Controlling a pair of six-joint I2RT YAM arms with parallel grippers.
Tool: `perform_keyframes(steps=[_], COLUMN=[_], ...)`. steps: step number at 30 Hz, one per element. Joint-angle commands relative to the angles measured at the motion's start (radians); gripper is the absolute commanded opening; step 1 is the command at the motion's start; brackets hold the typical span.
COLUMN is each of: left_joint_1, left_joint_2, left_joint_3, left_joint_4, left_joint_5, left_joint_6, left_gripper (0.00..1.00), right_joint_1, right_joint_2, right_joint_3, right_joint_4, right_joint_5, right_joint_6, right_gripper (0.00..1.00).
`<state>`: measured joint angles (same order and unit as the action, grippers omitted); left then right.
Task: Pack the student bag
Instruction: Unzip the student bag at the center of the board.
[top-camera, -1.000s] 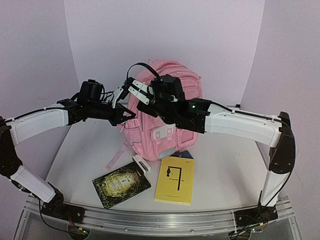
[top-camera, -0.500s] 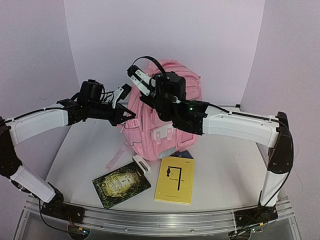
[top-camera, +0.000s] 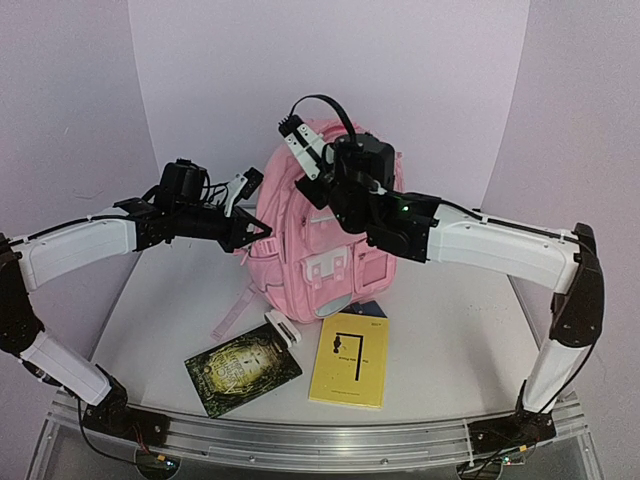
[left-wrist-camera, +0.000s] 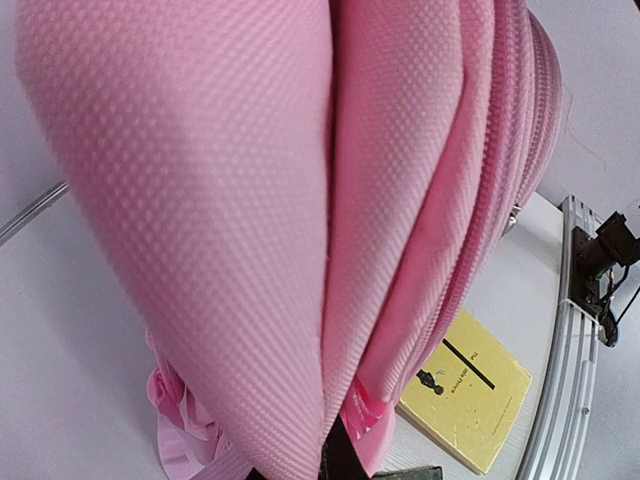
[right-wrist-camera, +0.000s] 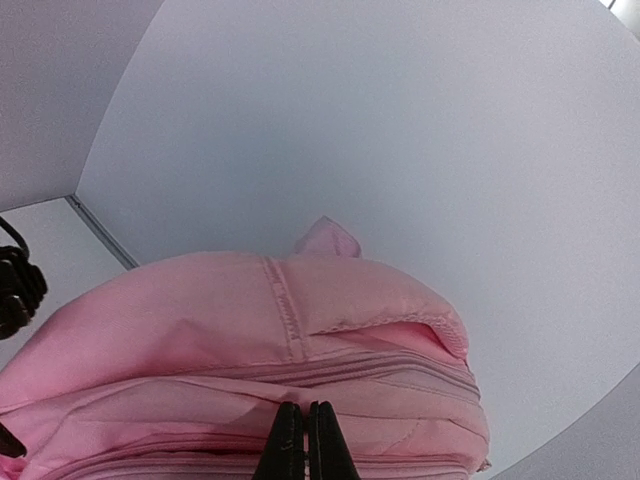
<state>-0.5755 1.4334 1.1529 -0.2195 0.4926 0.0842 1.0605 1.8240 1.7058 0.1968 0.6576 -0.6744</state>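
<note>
one bag (top-camera: 287, 275) stands upright mid-table (top-camera: 445, 345); two books lie flat before it, a dark book (top-camera: 243, 368) and a yellow book (top-camera: 349, 359). my left hand (top-camera: 245, 186) is pressed together at its side, my right hand (top-camera: 297, 135) pressed together, empty, over its top.

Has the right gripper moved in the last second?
Yes. The right gripper has gone up-picture and rightward, away from the yellow book, to the top of the student bag.

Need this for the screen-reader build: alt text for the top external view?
An upright pink student bag stands mid-table with both arms reaching in: the left hand closed against its side, the right hand closed at its top. A yellow book and a dark green book lie flat in front of it.
</note>
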Motion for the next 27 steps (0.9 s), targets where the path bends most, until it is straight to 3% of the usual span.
perform_keyframes(steps=[1, 7, 22, 27], left_joint_1=[-0.002, 0.001, 0.038, 0.048], left_joint_2=[-0.065, -0.057, -0.052, -0.054], left_joint_3=[-0.002, -0.008, -0.045, -0.052], left_joint_4=[0.056, 0.06, 0.099, 0.104], left_joint_5=[-0.012, -0.021, -0.058, -0.084], left_joint_6=[-0.003, -0.014, -0.076, -0.079], left_gripper=[0.0, 0.0, 0.0, 0.0], right_joint_1=[-0.086, -0.179, -0.379, -0.487], right_joint_2=[-0.072, -0.145, -0.2, -0.233], right_joint_3=[0.026, 0.015, -0.118, -0.198], right_joint_4=[-0.117, -0.197, -0.255, -0.255], right_joint_5=[-0.062, -0.256, -0.242, -0.337], right_joint_6=[0.209, 0.402, 0.702, 0.844], right_gripper=[0.0, 0.0, 0.0, 0.0])
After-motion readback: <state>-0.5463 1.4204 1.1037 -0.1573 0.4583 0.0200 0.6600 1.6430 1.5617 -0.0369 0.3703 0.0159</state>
